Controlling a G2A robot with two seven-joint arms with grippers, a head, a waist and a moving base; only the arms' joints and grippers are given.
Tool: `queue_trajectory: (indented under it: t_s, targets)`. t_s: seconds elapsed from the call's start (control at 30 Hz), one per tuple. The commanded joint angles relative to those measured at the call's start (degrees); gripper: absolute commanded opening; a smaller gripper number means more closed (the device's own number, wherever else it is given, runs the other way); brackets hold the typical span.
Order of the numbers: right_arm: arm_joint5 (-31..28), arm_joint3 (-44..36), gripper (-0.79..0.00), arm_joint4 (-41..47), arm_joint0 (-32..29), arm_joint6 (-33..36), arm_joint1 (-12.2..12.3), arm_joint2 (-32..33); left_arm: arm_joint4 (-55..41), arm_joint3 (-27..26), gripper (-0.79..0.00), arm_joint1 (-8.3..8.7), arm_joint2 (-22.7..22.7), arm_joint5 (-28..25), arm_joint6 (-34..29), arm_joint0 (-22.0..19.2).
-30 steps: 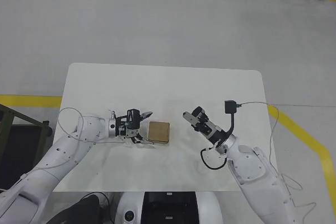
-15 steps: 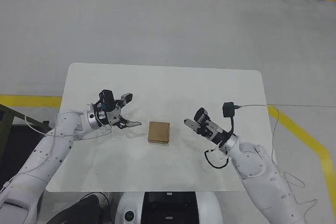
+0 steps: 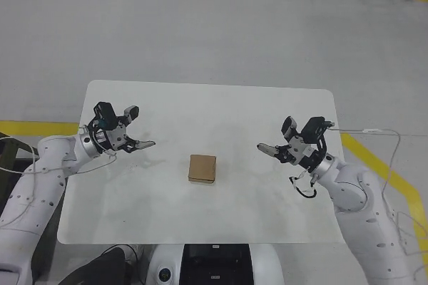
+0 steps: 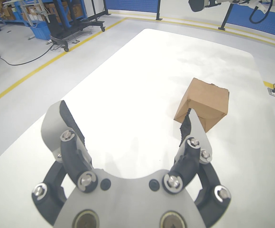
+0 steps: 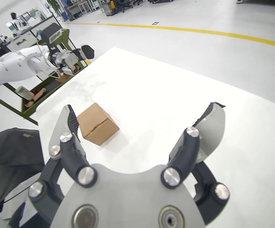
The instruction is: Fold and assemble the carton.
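The brown cardboard carton (image 3: 202, 169) is sitting as a small closed box, flaps folded shut, just below the centre of the top view on the white counter (image 3: 214, 107); it is standing free of both pincers. The left pincer (image 3: 140, 128) is hovering at the left of that frame, well apart from the carton, its jaws standing wide apart and holding nothing; in the left wrist view one fingertip is overlapping the carton's lower corner by line of sight alone. The right pincer (image 3: 274, 135) is hanging at the right of the frame, likewise well apart from the carton, jaws gaping and empty; both pincers are pointing inward and toward the far side of the counter, past the carton.
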Motion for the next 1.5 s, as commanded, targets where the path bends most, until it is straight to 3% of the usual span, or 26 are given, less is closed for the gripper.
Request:
queue_trajectory:
  t_s: [0.0,0.37,1.47]
  targets:
    - [0.5,-0.1,0.000,-1.3,0.4,0.1,0.2,0.8,-0.5,0.1,0.000,0.23,-1.6,0.4,-0.3,0.0]
    - [4.0,-1.1,0.000,-5.6,1.0,-3.8,0.4,2.0,-2.9,-0.7,0.000,0.25,-3.3,-0.1,-2.8,-0.4]
    - [4.0,-1.1,-0.001,-5.6,1.0,-3.8,0.4,2.0,-2.9,-0.7,-0.001,0.25,-3.3,-0.1,-2.8,-0.4]
